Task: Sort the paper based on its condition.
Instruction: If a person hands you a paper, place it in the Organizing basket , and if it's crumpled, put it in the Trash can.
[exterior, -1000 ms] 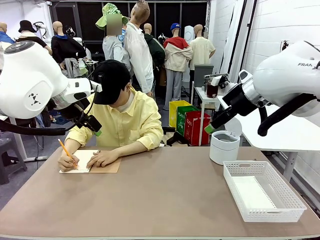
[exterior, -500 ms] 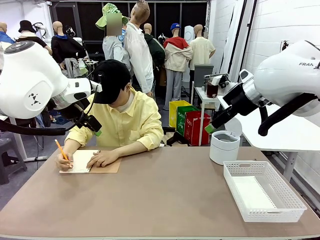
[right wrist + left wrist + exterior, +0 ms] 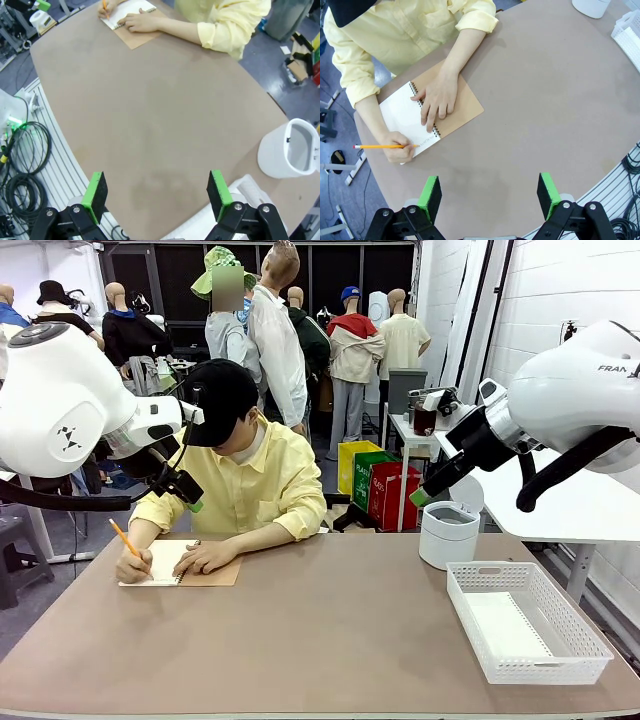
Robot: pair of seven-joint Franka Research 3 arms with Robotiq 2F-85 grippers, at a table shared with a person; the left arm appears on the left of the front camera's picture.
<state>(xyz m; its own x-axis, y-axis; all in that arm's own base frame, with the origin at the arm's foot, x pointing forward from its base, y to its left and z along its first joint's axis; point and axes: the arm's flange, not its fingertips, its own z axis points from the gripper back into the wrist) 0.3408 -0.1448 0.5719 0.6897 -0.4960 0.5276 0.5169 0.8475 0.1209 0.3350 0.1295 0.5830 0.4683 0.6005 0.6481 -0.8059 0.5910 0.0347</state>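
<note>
Person (image 3: pixel 250 480) writes in notebook (image 3: pixel 214 577) with pencil (image 3: pixel 128 537)
Above the tabletop (image 3: pixel 320 640), left jaws and right jaws spread, empty; paper (image 3: pixel 507 628) lies in the basket (image 3: pixel 545 668)

Brown table (image 3: pixel 330 630) bears an open notebook (image 3: pixel 168 562) far left, a white basket (image 3: pixel 545 668) and white bin (image 3: pixel 446 536) at right

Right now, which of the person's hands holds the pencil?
The hand at the page's edge grips the orange pencil; the other hand rests flat on the notebook.
</note>
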